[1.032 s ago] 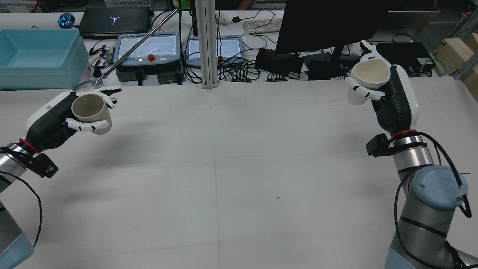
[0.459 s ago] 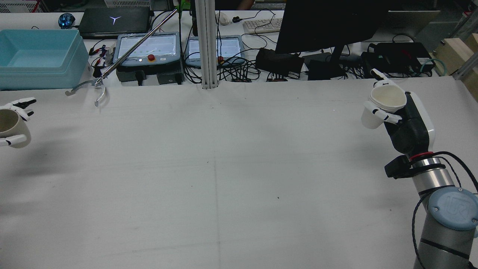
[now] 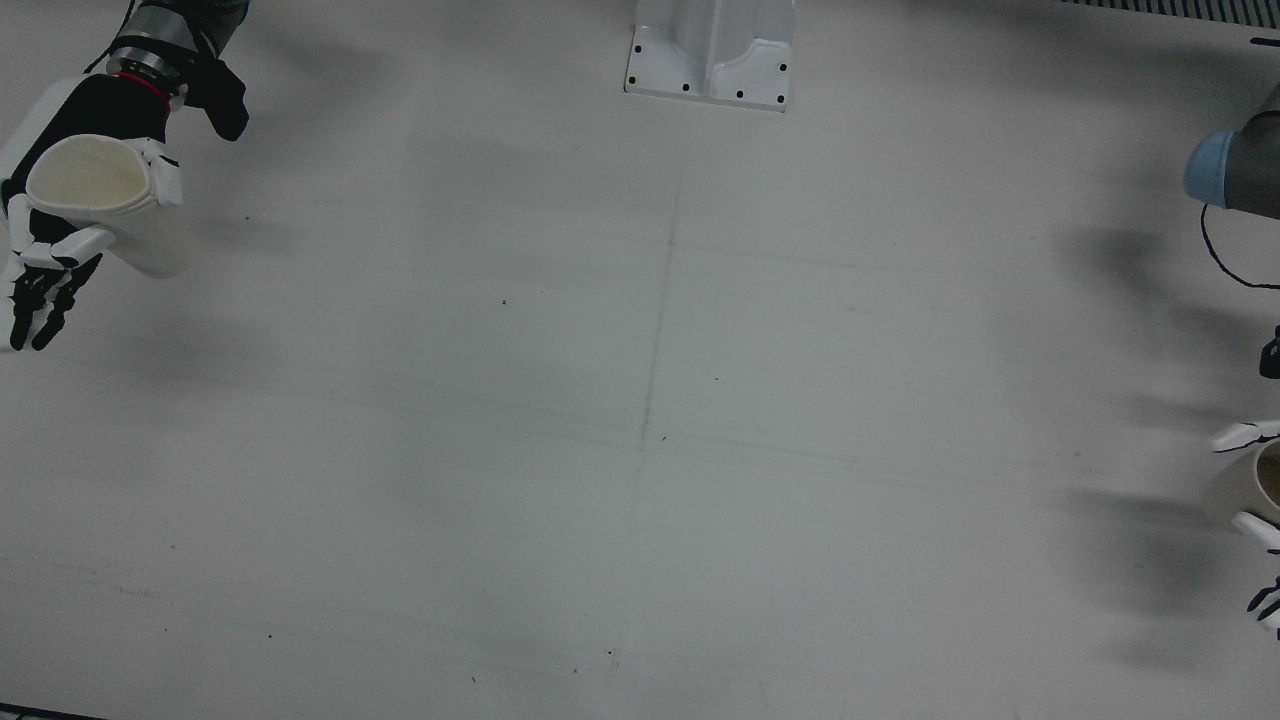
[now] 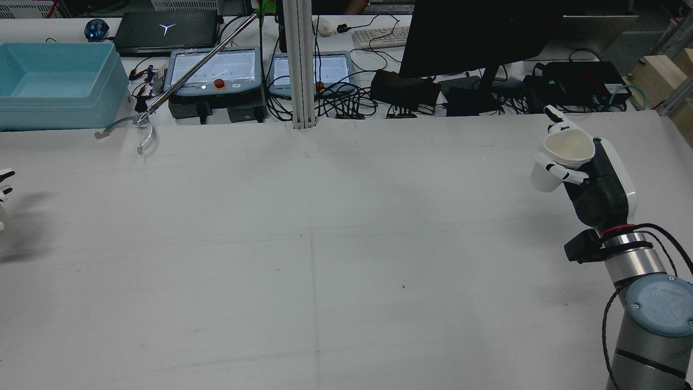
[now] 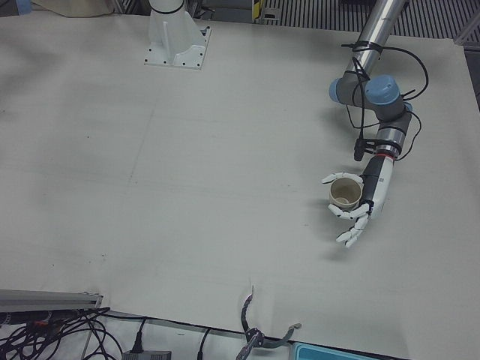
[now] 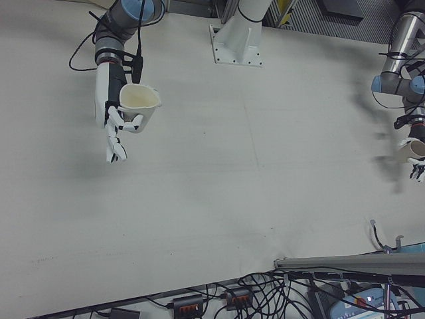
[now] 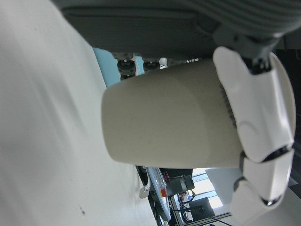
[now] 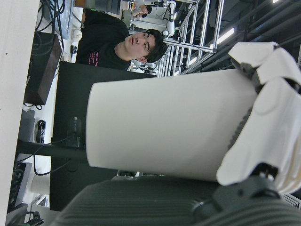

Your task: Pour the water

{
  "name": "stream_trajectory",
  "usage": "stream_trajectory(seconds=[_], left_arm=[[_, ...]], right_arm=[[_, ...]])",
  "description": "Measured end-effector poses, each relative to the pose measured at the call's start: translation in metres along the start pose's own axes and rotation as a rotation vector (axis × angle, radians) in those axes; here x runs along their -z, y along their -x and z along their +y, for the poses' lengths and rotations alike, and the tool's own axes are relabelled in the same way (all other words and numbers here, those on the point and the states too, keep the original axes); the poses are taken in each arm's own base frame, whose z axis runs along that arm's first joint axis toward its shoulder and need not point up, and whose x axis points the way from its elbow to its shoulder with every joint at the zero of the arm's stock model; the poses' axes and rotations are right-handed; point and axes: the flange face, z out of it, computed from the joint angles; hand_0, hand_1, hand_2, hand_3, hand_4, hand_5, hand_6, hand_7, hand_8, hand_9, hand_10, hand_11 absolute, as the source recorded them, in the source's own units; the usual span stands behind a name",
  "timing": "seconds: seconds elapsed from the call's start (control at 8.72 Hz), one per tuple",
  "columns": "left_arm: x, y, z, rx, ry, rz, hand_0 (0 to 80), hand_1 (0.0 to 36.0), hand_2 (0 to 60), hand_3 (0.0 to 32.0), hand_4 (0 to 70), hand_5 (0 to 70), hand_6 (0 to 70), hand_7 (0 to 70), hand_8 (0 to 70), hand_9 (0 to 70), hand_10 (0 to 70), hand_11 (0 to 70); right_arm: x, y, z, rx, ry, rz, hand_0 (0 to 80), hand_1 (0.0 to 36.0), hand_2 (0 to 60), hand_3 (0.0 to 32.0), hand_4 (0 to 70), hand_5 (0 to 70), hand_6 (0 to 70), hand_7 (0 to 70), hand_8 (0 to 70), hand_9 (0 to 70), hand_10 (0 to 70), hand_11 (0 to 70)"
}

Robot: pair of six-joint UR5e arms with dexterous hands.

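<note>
Left-front view: left hand [image 5: 358,212], fingers wrapped round a beige cup [image 5: 345,194], mouth upward, interior dark; cup carried above the counter [image 5: 187,187], near its edge on the left arm's side. Left hand view: thumb pad [image 7: 254,108] pressed on the cup wall near the rim; base clear of the surface. Front view: only the fingertips and part of this cup show at the frame's right margin.

Right-front view: right hand [image 6: 114,119], closed about a white cup [image 6: 139,105], roughly upright, rim squeezed slightly out of round. Rear view: same cup held off the counter, toward the far right side, well apart from the beige cup.

Beyond the counter, rear view: blue bin [image 4: 57,84], two teach pendants [image 4: 214,70], monitor [image 4: 476,38], metal reaching tool [image 4: 162,97].
</note>
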Motion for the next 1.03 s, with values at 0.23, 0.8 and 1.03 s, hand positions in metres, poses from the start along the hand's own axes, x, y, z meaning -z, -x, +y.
stream_trajectory(seconds=[0.23, 0.8, 1.03], left_arm=[[0.017, 0.003, -0.041, -0.002, -0.027, 0.055, 49.2, 13.4, 24.0, 0.0, 51.3, 43.0, 13.2, 15.0, 6.1, 10.0, 10.3, 15.8], [0.035, 0.010, -0.075, -0.014, -0.070, 0.076, 49.2, 13.6, 24.6, 0.0, 51.3, 42.9, 13.9, 15.4, 6.5, 10.4, 10.9, 16.6], [0.038, 0.012, -0.081, -0.023, -0.085, 0.066, 49.0, 13.4, 24.7, 0.0, 50.9, 42.6, 14.1, 15.3, 6.7, 10.6, 11.1, 17.0]], right_arm=[[-0.001, -0.001, 0.002, -0.002, 0.002, 0.000, 43.9, 19.8, 56.2, 0.0, 28.2, 70.0, 8.0, 14.6, 1.2, 4.6, 4.0, 6.6], [-0.001, -0.001, 0.004, -0.003, 0.005, 0.000, 44.3, 20.0, 56.0, 0.0, 27.8, 70.0, 7.8, 14.6, 0.9, 4.2, 3.9, 6.5], [-0.001, -0.002, 0.004, -0.003, 0.005, 0.002, 44.3, 20.1, 56.2, 0.0, 27.9, 70.0, 8.0, 14.8, 1.0, 4.4, 4.0, 6.7]])
